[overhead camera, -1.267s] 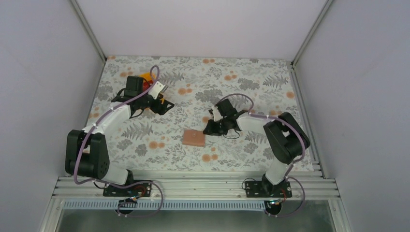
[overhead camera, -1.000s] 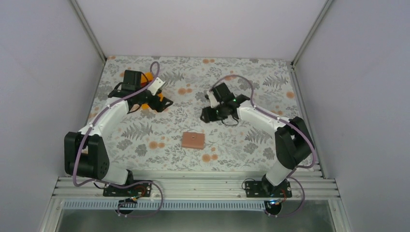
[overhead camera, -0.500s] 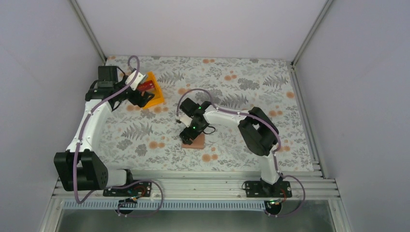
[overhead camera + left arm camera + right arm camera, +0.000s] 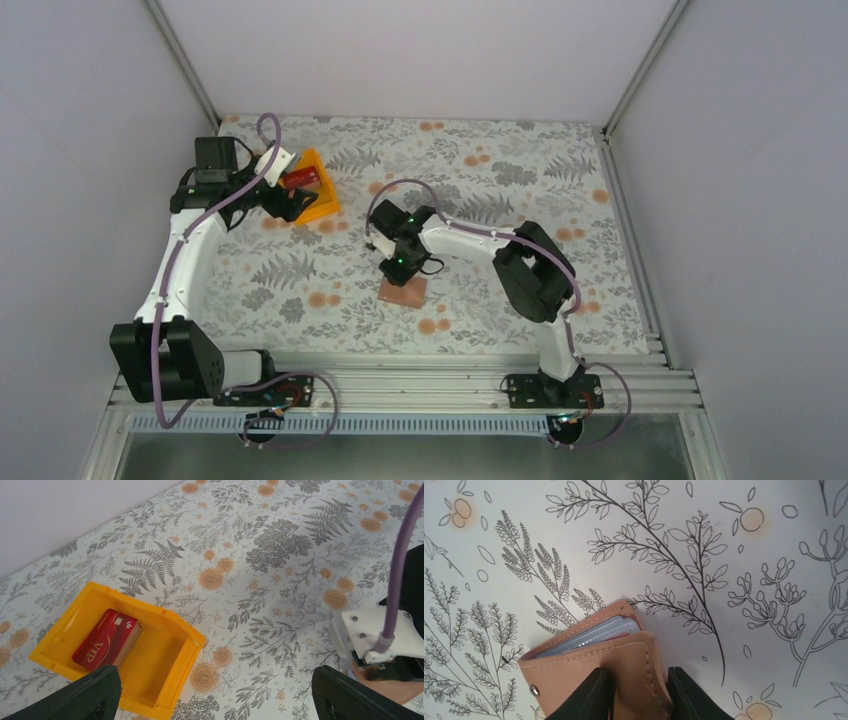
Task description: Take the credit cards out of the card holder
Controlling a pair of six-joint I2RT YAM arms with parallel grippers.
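Observation:
The tan card holder (image 4: 406, 293) lies on the floral table, slightly ajar. In the right wrist view its pale blue sleeves (image 4: 589, 636) show under the top flap (image 4: 634, 670). My right gripper (image 4: 398, 272) is down on it, its black fingers (image 4: 594, 695) closing on the flap's right corner. A stack of red credit cards (image 4: 106, 639) lies in the orange tray (image 4: 170, 615), also seen from above (image 4: 303, 180). No teal card shows. My left gripper (image 4: 215, 700) is wide open and empty, hovering over the tray's near side (image 4: 283, 197).
The orange tray (image 4: 322, 200) stands at the back left. My right arm's white wrist (image 4: 380, 640) shows in the left wrist view. White walls and metal rails enclose the table; the arm bases sit at the near edge.
My right arm shifted a little to the left and turned its gripper at the card holder. My left arm drew back to the left, uncovering the tray with the red cards.

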